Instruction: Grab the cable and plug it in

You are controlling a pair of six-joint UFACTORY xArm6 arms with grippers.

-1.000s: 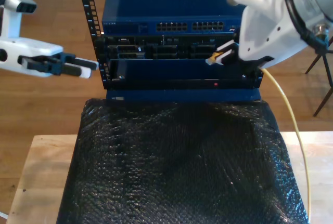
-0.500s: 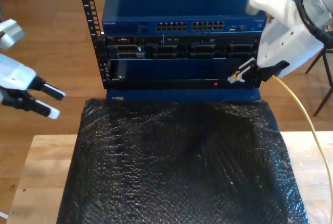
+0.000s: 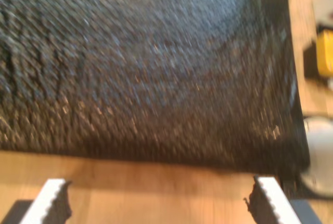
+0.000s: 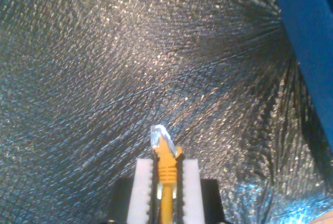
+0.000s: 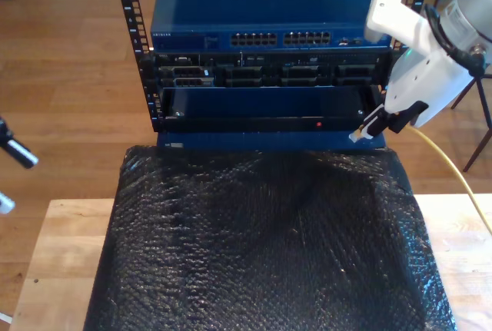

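At the exterior view's left edge, my first gripper (image 5: 9, 173) shows only its fingertips, having withdrawn outward; in the first wrist view its fingers (image 3: 52, 200) stand spread and empty over the black bubble-wrap mat (image 5: 265, 246). Centre: the blue rack (image 5: 265, 62) holds switches with rows of ports. At the exterior view's right, my second gripper (image 5: 367, 127), now lower than before, pinches the cable (image 4: 165, 174) behind its clear plug (image 4: 158, 135).

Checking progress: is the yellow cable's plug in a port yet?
Out. My second gripper holds the cable, its clear plug bare over the black wrap.
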